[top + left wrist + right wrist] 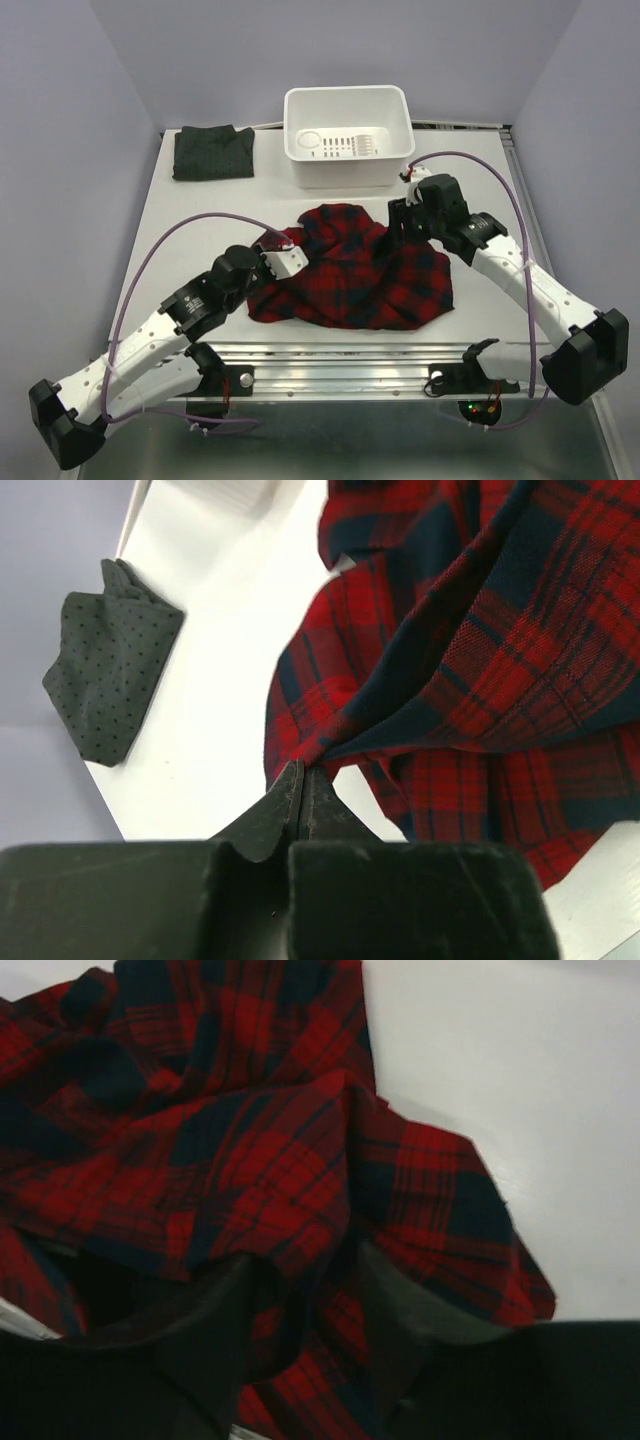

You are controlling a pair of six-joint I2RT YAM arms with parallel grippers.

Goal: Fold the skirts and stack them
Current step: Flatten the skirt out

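Plaid skirt (350, 270), a crumpled woven heap, sits just in front of the white tub (347, 135). Your left gripper (303, 780) is pinched on its edge; right gripper (303, 1260) has jaws apart over it. Dotted grey skirt (213, 152), folded square, left of tub.

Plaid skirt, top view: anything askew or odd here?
Yes. The plaid skirt lies bunched in rumpled ridges on the table, not flat. Its left edge is pinched in the shut left claw, and the right claw stands open over its far right part. The grey skirt sits neatly folded at the far left corner. Nothing looks torn or spilled.
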